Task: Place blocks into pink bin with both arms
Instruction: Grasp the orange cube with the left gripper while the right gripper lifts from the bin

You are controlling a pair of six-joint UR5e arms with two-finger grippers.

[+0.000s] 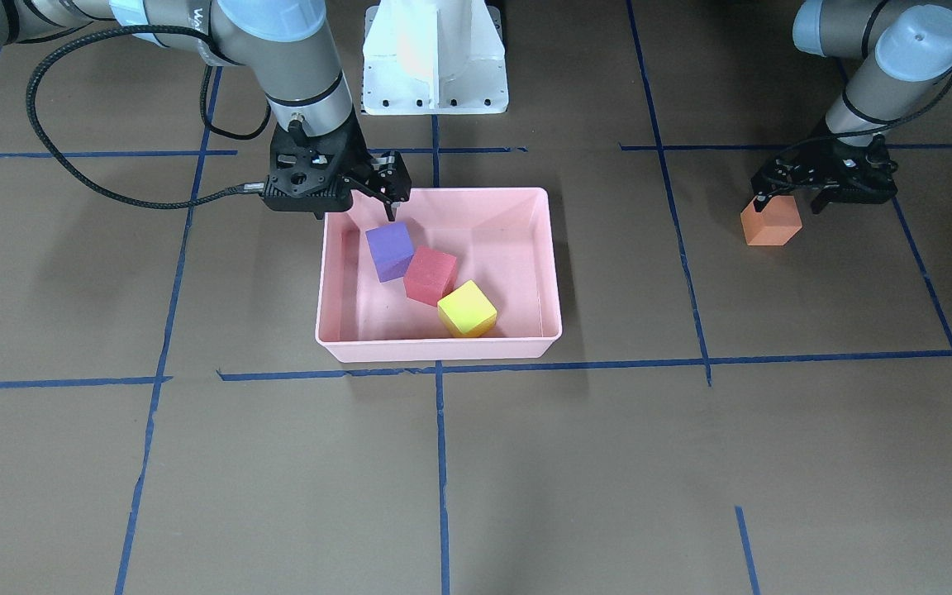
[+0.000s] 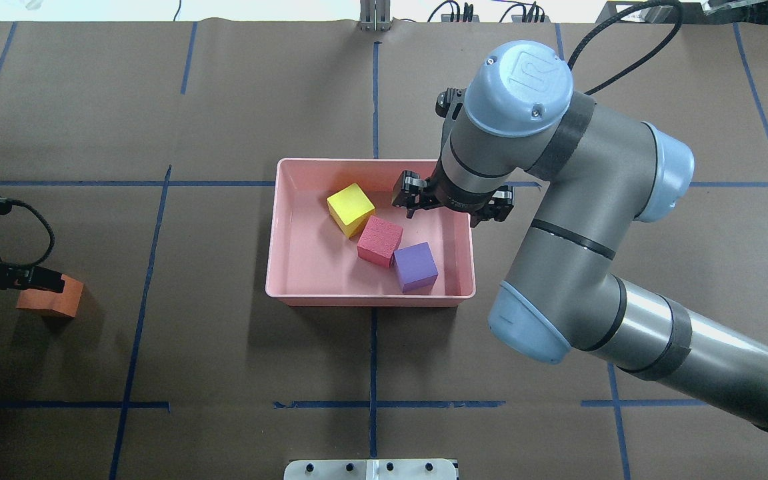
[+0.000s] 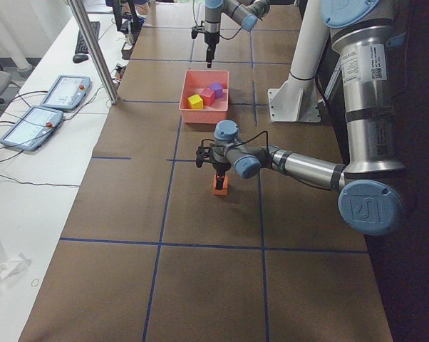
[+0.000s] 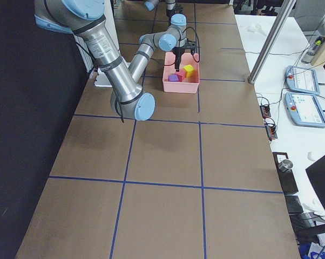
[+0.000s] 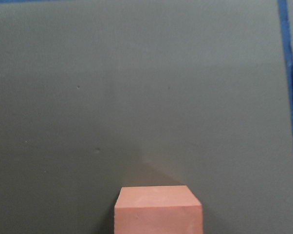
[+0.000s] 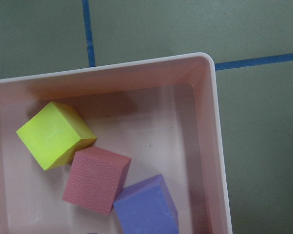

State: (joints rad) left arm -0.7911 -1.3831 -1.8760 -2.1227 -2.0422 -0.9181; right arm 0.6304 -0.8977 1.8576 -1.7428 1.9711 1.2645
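Pink bin (image 1: 435,349) holds three blocks; the fourth sits well apart from it on the table (image 1: 525,463).
Purple block (image 1: 391,248), red-pink block (image 1: 429,275) and yellow block (image 1: 466,308) touch in a diagonal row. Right gripper (image 1: 393,198) hangs empty, jaws spread, over the bin's corner. Left gripper (image 1: 790,202), jaws spread, hangs just over the orange block (image 1: 770,221).

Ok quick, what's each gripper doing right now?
Left gripper: open, poised at the orange block, not gripping it.
Right gripper: open, empty, above the pink bin.
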